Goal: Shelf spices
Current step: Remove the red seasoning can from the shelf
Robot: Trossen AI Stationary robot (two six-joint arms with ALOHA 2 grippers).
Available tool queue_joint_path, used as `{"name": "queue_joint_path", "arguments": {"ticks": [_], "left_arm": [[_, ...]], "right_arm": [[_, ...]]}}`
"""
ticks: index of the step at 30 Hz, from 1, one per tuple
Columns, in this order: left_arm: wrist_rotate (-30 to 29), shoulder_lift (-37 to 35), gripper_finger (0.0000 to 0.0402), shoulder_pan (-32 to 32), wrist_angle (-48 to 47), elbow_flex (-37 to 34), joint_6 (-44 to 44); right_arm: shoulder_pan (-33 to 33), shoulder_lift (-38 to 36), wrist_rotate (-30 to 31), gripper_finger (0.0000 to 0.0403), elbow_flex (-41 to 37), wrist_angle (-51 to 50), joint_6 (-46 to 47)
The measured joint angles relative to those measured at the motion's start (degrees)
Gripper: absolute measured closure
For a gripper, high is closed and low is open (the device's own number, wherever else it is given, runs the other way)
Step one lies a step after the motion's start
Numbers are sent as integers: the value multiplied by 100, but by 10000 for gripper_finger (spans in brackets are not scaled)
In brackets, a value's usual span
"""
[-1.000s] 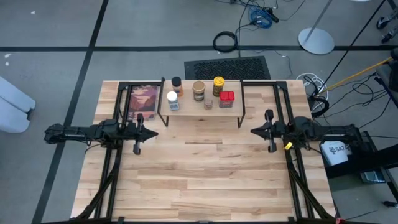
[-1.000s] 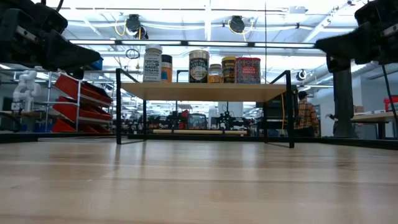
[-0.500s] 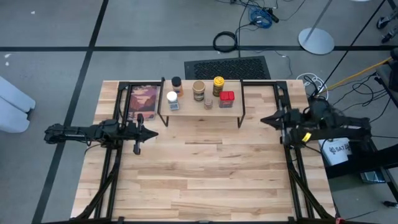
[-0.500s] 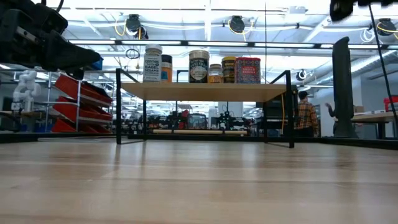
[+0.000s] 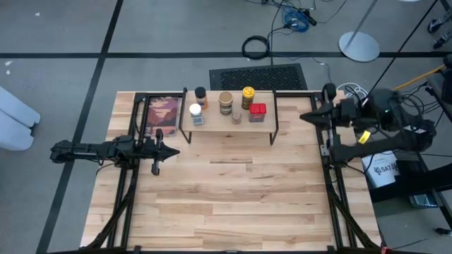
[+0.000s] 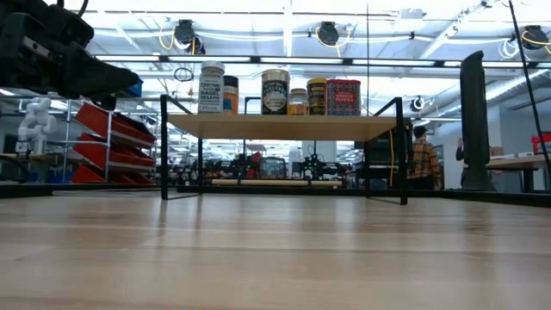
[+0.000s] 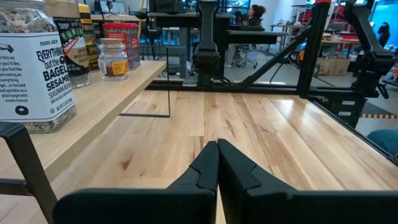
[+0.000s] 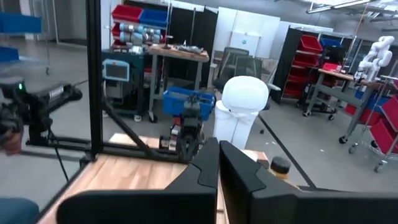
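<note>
Since all six spices already stand on the shelf, the shelving itself looks finished, and the step in hand is judged to be parking the arms clear of it.

The left gripper hangs over the bench near its left edge, just in front of the shelf's left end, with its fingers pressed together on nothing. The right gripper sits high at the bench's right edge, beside the shelf's right legs, and its fingers are likewise closed and empty.

To finish well, each arm should draw off along a path that stays away from the thin black legs, since a nudge could rock the plank and topple the tall jars. The left arm is the closer worry.

Counted from above:
- one white-lidded jar
- one dark-lidded orange jar
- one tan jar
- one yellow-lidded jar
- one red box
- one small grey-lidded jar

One shelf, two arms, and one framed reddish picture lying on the bench to the shelf's left.
</note>
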Motion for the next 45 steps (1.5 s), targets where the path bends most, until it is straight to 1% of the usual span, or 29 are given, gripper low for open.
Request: {"name": "queue_joint_path", "arguments": {"ticks": [5,15,18,24,26,30,35,39,42,45], "left_arm": [[-2,1,395,-1,44,0,2],[-2,0,395,-1,45,0,-8],[-2,0,395,-2,44,0,-9],[-3,2,395,-1,48,0,-109],[-5,2,395,0,49,0,-269],[-22,36,395,-6,29,153,-304],[-72,295,395,-6,44,744,-272],[-74,693,395,-6,17,1448,171],[-62,1105,395,-6,-218,2187,413],[-30,1641,395,-8,-659,3123,500]], "right_arm": [[1,277,-5,403,115,-12,66],[12,444,-37,403,-436,70,682],[12,448,-39,403,-567,266,570],[12,453,-46,403,-564,505,336],[12,455,-47,403,-564,506,336],[12,453,-55,403,-564,478,354],[12,455,-57,403,-564,417,424],[12,458,-61,403,-564,411,532],[30,458,-61,403,-564,376,590],[116,460,-59,403,-564,332,554]]}}
